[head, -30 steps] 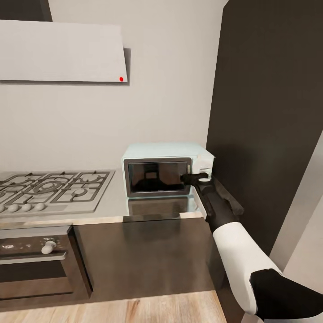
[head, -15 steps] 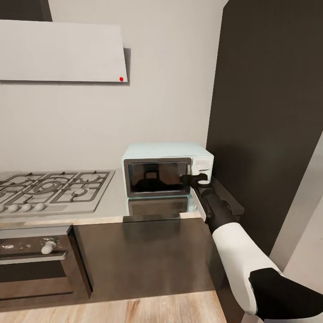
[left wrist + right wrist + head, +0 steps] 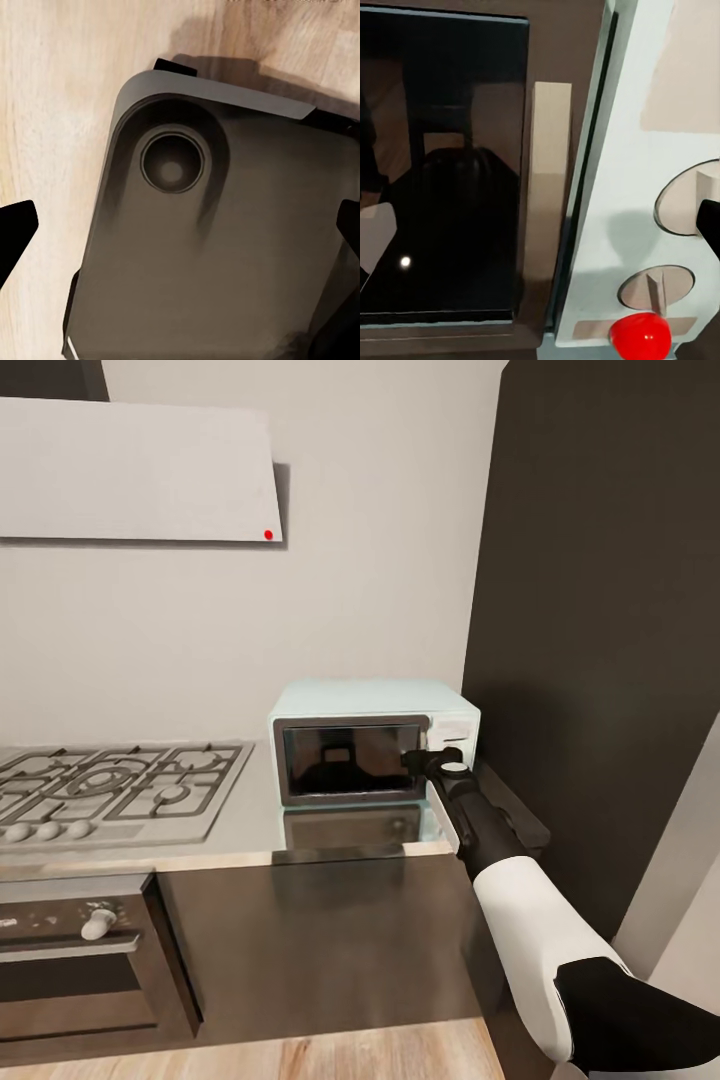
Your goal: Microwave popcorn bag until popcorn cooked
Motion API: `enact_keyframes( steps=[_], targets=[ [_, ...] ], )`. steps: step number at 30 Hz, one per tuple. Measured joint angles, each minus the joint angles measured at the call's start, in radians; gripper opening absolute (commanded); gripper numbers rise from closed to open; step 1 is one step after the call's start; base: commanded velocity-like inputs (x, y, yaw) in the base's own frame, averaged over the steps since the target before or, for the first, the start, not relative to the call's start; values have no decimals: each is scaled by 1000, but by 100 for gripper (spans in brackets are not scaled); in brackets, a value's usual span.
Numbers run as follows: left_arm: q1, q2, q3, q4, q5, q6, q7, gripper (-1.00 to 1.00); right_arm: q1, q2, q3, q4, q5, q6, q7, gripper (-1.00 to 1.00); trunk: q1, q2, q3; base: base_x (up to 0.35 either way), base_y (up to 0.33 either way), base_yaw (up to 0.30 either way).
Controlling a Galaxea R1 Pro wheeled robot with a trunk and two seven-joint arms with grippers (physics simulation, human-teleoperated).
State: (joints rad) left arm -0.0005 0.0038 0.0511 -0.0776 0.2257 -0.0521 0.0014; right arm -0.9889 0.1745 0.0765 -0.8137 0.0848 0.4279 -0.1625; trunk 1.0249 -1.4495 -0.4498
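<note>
The pale mint-blue microwave (image 3: 370,705) stands on the grey countertop (image 3: 240,825) against the wall, its dark glass door (image 3: 442,150) shut or nearly so. My right gripper (image 3: 424,761) hovers right at the door's right edge, in front of the white knob panel (image 3: 660,150). One dark fingertip (image 3: 711,221) shows beside a knob and the jaws look spread, with nothing held. A dim shape behind the glass is unclear. The popcorn bag and popcorn are out of view. My left gripper (image 3: 180,225) hangs open over the robot's dark base.
A steel gas hob (image 3: 110,785) lies left of the microwave, with a black built-in oven (image 3: 80,960) below it. A tall dark cabinet (image 3: 600,610) stands close on the right. A range hood (image 3: 130,470) hangs above. A red button (image 3: 640,335) sits under the knobs.
The head view has shifted slightly, so the hob and oven sit a little lower and further left. My right gripper stays at the microwave's door edge.
</note>
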Motion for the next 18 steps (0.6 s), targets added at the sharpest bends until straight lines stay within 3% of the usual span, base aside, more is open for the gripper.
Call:
enact_keyframes(
  steps=[18],
  targets=[
    [1, 1, 0, -3, -1, 0, 0, 100, 72, 0, -9, 18, -1, -9, 3, 100, 0, 0, 0, 3, 0, 0]
  ],
)
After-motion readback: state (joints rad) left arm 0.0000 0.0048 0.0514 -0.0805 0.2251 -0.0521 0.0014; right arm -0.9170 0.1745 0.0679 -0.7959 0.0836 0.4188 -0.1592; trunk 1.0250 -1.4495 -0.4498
